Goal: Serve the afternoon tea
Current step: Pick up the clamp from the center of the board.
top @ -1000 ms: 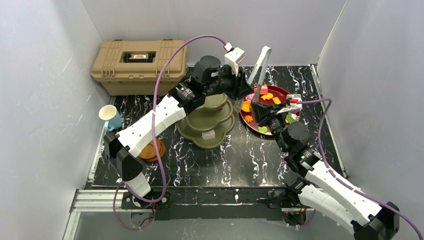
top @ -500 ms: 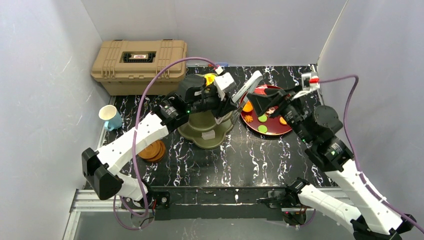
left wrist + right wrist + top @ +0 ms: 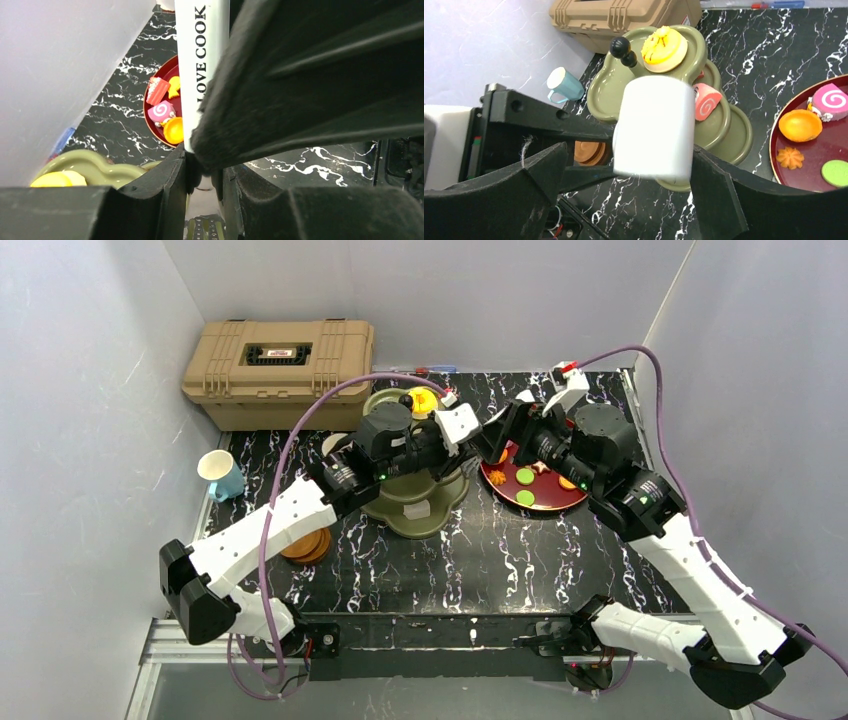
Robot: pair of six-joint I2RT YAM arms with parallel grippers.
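My left gripper is shut on the white-handled serving tongs, which are lettered "LOVE COOK" and held in the air. My right gripper stands open around the end of the tongs. Its right finger is beside the tongs' handle and its left finger stays apart. Under the tongs is the olive-green stand with a black knob. A yellow pastry sits on its top tier and a pink swirl roll one tier lower. In the top view the two grippers mostly hide the tongs.
A dark-red plate with several pastries lies right of the stand. At the left edge stand a white-and-blue cup and stacked wooden saucers. A tan toolbox fills the back left corner, and grey walls close in on three sides.
My right gripper has moved slightly back and left and opened, letting go of the tongs. The left arm has brought the tongs down and forward, between the stand and the plate.
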